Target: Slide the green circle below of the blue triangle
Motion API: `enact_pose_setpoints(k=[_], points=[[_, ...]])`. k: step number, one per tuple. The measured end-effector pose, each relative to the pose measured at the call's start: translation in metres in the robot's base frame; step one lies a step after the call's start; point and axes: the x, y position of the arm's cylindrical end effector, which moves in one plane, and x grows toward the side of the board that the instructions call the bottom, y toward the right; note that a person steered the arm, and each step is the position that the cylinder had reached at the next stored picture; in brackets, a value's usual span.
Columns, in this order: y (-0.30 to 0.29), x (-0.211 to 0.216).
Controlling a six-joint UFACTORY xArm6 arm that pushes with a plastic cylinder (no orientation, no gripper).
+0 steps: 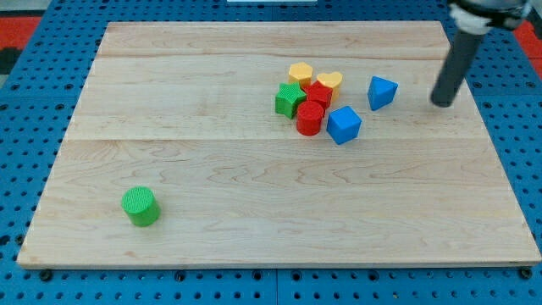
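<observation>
My tip (441, 103), a bare rod with no claw, stands upright near the board's (212, 220) top-right corner, just right of the blue triangle (382, 91); the green circle (140, 207) sits near the bottom-left corner.

Green circle (140, 206) lower left, blue triangle (382, 91) upper right, well apart.

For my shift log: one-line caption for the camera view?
My tip rests right of the blue triangle; the green circle sits far off at the board's lower left.
</observation>
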Motion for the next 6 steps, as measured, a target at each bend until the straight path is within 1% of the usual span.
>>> enact_pose_setpoints(k=[1, 2, 3, 4, 5, 6], points=[[-0.054, -0.01], [-0.126, 0.011], [-0.07, 0.058], [-0.026, 0.148], [-0.116, 0.222], [-0.176, 0.247]])
